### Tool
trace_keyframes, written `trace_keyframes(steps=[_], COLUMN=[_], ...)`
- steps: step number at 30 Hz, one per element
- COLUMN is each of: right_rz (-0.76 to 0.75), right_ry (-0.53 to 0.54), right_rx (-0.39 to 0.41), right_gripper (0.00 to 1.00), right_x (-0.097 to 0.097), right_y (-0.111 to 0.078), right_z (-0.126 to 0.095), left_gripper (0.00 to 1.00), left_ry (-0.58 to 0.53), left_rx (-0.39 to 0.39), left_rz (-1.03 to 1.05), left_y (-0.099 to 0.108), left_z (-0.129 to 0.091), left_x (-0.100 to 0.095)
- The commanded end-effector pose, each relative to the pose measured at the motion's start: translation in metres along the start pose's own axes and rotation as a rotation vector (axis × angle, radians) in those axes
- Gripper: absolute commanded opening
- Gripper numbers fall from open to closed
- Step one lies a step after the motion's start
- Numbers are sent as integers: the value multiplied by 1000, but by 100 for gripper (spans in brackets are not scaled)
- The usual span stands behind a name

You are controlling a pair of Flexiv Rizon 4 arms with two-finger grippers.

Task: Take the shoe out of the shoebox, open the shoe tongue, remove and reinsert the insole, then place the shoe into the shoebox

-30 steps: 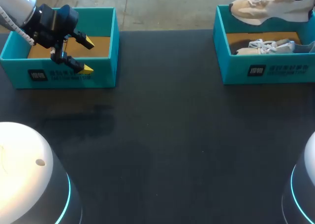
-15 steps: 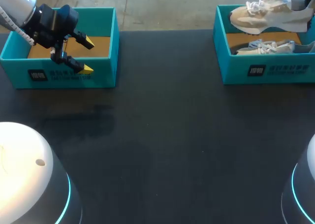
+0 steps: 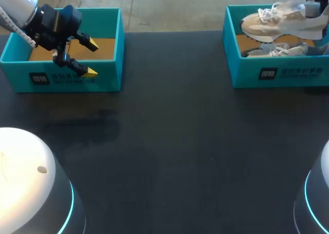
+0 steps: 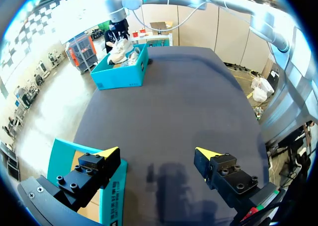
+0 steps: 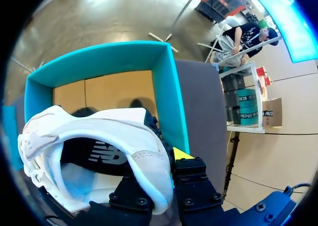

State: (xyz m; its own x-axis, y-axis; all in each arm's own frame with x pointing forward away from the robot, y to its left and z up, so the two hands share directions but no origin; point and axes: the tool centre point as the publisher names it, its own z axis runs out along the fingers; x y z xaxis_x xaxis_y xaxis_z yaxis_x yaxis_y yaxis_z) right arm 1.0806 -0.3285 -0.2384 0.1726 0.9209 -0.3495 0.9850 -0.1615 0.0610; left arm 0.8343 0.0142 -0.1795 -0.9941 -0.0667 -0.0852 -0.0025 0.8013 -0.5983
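- Two arms in play. Closest to me is plain dark tabletop (image 3: 169,141), with none of the task's stuff on it.
- Further back on my left, the left end effector (image 3: 91,57) hangs wide open with nothing in it, over the front wall of the left shoebox (image 3: 110,28). It's well apart from the shoe.
- Far right is the right shoebox (image 3: 247,72), with a second shoe (image 3: 280,50) lying on its floor.
- The shoe (image 3: 277,20) is up in the air over that box, above the second shoe, sole down.
- The right end effector (image 5: 161,159) is clamped on the heel collar, looks like one finger inside and one outside. Only one yellow tip shows in the wrist view.
- What matters for the next move: the long axis runs side to side across the tabletop, heel at the right end effector, toe pointing toward my left.
- The right arm already has it, so I'd guess it goes down into the right shoebox.
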Motion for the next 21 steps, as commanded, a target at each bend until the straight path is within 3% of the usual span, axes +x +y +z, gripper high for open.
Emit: trace_keyframes(steps=[1,21], right_rz=[9,23], right_ry=[3,1], right_rx=[-4,11], right_gripper=[0,0], right_x=[0,0], right_y=[-2,-2], right_z=[4,17], left_gripper=[100,100], left_ry=[0,0], left_rx=[-2,-2], left_rz=[0,0], left_y=[0,0], left_z=[0,0], left_x=[1,1])
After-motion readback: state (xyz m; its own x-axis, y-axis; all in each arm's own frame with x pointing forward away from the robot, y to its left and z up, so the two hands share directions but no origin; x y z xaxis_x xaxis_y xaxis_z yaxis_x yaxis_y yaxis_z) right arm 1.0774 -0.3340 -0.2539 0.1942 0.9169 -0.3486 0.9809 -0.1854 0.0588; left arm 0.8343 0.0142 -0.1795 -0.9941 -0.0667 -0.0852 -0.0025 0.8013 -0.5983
